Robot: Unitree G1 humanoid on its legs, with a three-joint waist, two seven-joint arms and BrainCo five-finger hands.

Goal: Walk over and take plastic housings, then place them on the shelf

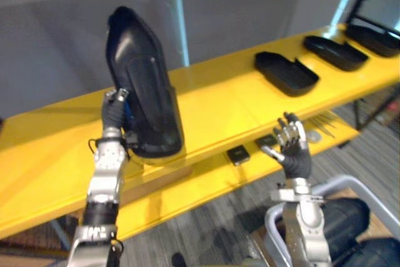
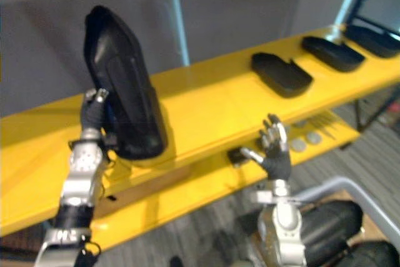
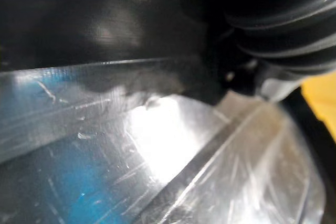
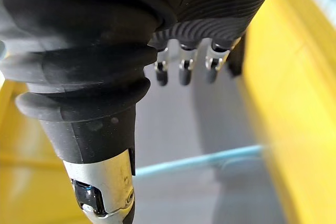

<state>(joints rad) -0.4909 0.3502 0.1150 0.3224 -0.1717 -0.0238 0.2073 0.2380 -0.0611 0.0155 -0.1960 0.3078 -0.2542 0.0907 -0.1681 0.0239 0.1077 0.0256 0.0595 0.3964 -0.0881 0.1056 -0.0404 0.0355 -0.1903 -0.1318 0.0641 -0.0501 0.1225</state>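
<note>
Plastic housing (image 1: 147, 92), upright above shelf (image 1: 225, 101)
Held by left hand (image 1: 114, 114); right hand (image 1: 294, 152) held before shelf, fingers spread.

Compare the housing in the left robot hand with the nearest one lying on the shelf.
The held housing stands upright in the left robot hand; the lying housing rests flat on the shelf, untouched. The held housing is toward the shelf's left, the lying housing farther right. Both are black.
</note>
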